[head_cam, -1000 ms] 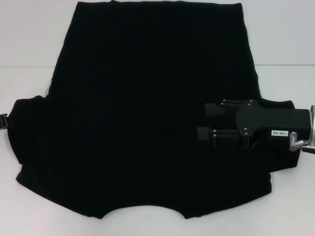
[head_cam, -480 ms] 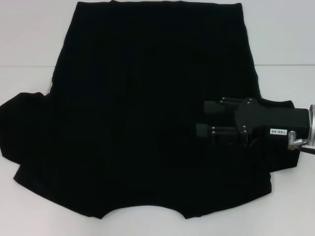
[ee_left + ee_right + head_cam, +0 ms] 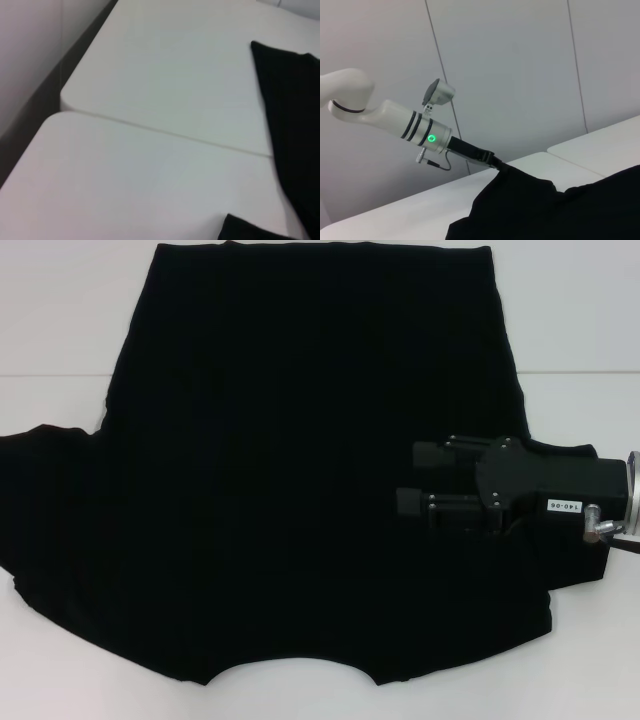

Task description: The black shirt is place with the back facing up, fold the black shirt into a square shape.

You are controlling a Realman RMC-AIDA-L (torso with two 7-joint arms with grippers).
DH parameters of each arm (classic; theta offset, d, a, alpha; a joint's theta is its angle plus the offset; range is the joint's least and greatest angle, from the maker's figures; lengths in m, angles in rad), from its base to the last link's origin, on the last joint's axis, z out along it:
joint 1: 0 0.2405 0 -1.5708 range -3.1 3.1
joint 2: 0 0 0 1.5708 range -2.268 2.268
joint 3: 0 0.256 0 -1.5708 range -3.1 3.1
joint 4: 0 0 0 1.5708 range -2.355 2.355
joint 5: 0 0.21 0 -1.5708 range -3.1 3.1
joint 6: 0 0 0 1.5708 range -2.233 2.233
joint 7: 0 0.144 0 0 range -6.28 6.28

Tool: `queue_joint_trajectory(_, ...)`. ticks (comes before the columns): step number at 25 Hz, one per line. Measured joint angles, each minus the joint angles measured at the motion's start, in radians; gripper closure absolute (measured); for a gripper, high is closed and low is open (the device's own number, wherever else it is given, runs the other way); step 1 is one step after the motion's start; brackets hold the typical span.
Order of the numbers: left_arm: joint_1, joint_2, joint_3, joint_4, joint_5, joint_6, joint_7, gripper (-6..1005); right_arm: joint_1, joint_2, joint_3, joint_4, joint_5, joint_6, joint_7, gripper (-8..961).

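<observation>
The black shirt (image 3: 300, 460) lies spread on the white table, plain side up, with its collar notch at the near edge. My right gripper (image 3: 412, 480) is over the shirt's right part, pointing left. Its two fingers are apart with nothing between them. In the head view the left sleeve (image 3: 40, 490) reaches the picture's left edge, and my left gripper is out of that view. The right wrist view shows the left gripper (image 3: 492, 161) shut on a raised fold of the shirt (image 3: 555, 210), which drapes down from it. The left wrist view shows only the shirt's edge (image 3: 295, 130).
The white table (image 3: 60, 330) has a seam (image 3: 50, 377) running across it, also seen as the table seam (image 3: 165, 132) in the left wrist view. A pale panelled wall (image 3: 520, 75) stands behind the table. Bare table surface lies on both sides of the shirt.
The left sleeve has been drawn outward to the left, and the left gripper has passed out of the head view. The right gripper has shifted only slightly.
</observation>
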Motion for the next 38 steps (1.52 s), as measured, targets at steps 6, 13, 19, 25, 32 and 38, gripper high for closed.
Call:
queue_joint_trajectory(6, -0.017, 0.007, 0.0, -0.016, -0.004, -0.027, 0.016, 993, 0.0, 0.002, 0.0, 0.001, 0.0, -0.002, 0.002, 162)
queue_joint_trajectory(13, -0.024, 0.008, -0.001, -0.02, -0.006, -0.048, 0.028, 994, -0.001, 0.006, 0.0, 0.001, 0.0, -0.001, 0.006, 163)
queue_joint_trajectory(19, -0.028, 0.008, -0.001, -0.019, -0.027, -0.041, 0.029, 994, -0.002, 0.011, 0.0, 0.001, 0.0, 0.002, 0.007, 163)
queue_joint_trajectory(25, -0.029, 0.008, -0.001, -0.006, -0.047, 0.06, 0.029, 994, -0.007, 0.012, 0.0, 0.001, 0.0, 0.003, 0.007, 163)
queue_joint_trajectory(32, -0.033, 0.008, 0.0, 0.041, -0.094, 0.278, 0.04, 994, -0.012, 0.012, 0.0, 0.001, 0.0, -0.001, 0.004, 162)
queue_joint_trajectory(38, -0.063, -0.002, 0.001, 0.045, -0.142, 0.402, 0.071, 993, -0.019, 0.012, 0.0, 0.001, 0.001, 0.0, -0.006, 162)
